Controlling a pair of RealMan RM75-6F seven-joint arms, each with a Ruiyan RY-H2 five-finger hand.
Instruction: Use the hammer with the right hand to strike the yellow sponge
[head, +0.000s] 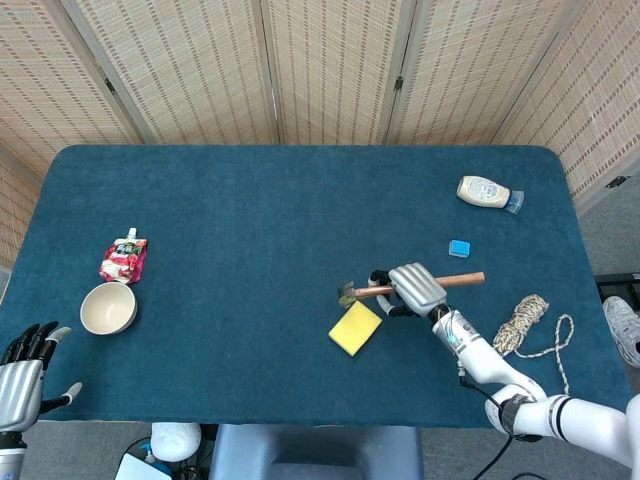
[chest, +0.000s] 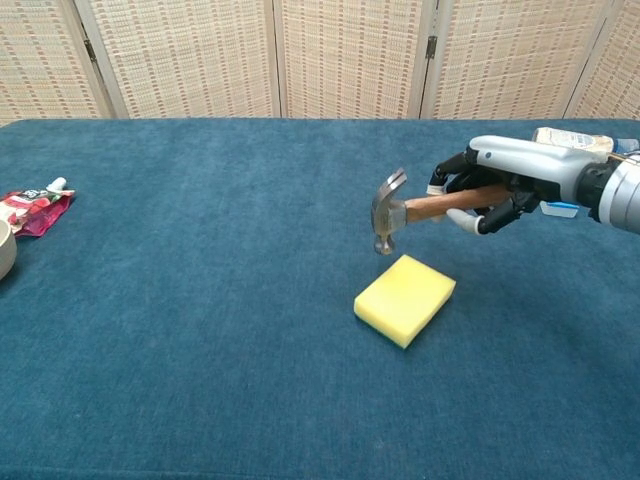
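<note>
The yellow sponge (head: 355, 328) (chest: 405, 299) lies flat on the blue table, near the front and right of centre. My right hand (head: 415, 288) (chest: 497, 181) grips the wooden handle of the hammer (head: 372, 291) (chest: 400, 211). The hammer's metal head hangs just above the sponge's far edge, pointing down, with a small gap showing in the chest view. The handle's free end sticks out to the right past the hand. My left hand (head: 22, 375) hovers off the table's front left corner with its fingers spread and nothing in it.
A white bowl (head: 108, 308) and a red pouch (head: 123, 259) sit at the left side. A mayonnaise bottle (head: 486, 192) lies at the back right, a small blue block (head: 459, 248) near it, and a coil of rope (head: 527, 322) at the right edge.
</note>
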